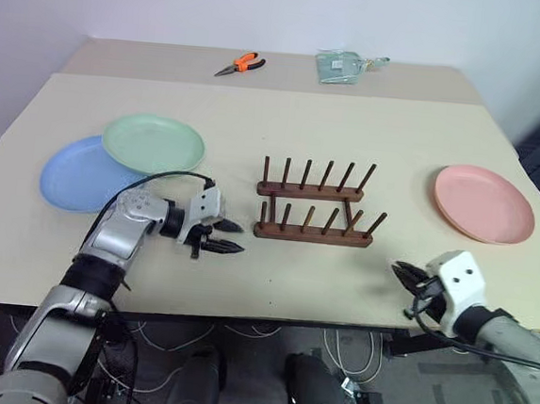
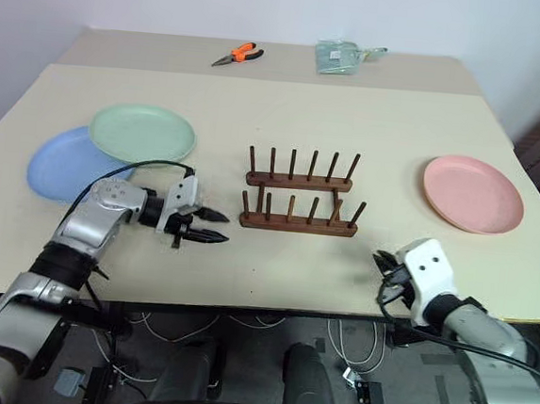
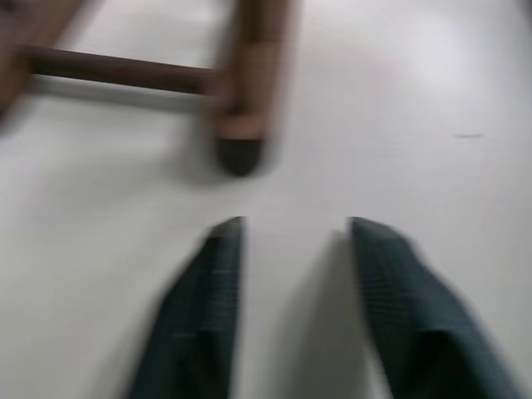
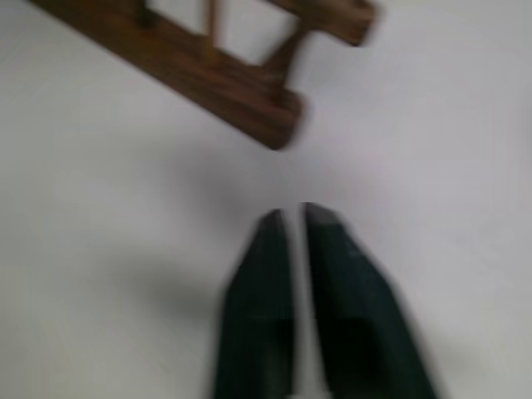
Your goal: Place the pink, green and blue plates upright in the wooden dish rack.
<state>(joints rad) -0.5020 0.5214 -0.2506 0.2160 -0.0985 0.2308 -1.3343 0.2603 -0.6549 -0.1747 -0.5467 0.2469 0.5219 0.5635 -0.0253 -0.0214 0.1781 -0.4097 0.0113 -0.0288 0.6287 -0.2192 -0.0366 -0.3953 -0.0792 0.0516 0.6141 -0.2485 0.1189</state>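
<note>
The wooden dish rack (image 1: 315,204) stands with no plate in it at the middle of the beige table (image 1: 287,118). At the left lies the blue plate (image 1: 69,177), with the green plate (image 1: 152,143) overlapping its far edge. The pink plate (image 1: 483,204) lies flat at the right. My left gripper (image 1: 232,236) hovers just left of the rack, pointing at its end, open with nothing between its fingers (image 3: 208,283). My right gripper (image 1: 402,271) is near the table's front edge, right of the rack and in front of the pink plate, shut on nothing (image 4: 291,214).
Orange-handled pliers (image 1: 241,64) and a clear plastic bag (image 1: 339,66) lie on the far table section. Cables hang under the front edge. The table's right edge runs close beside the pink plate.
</note>
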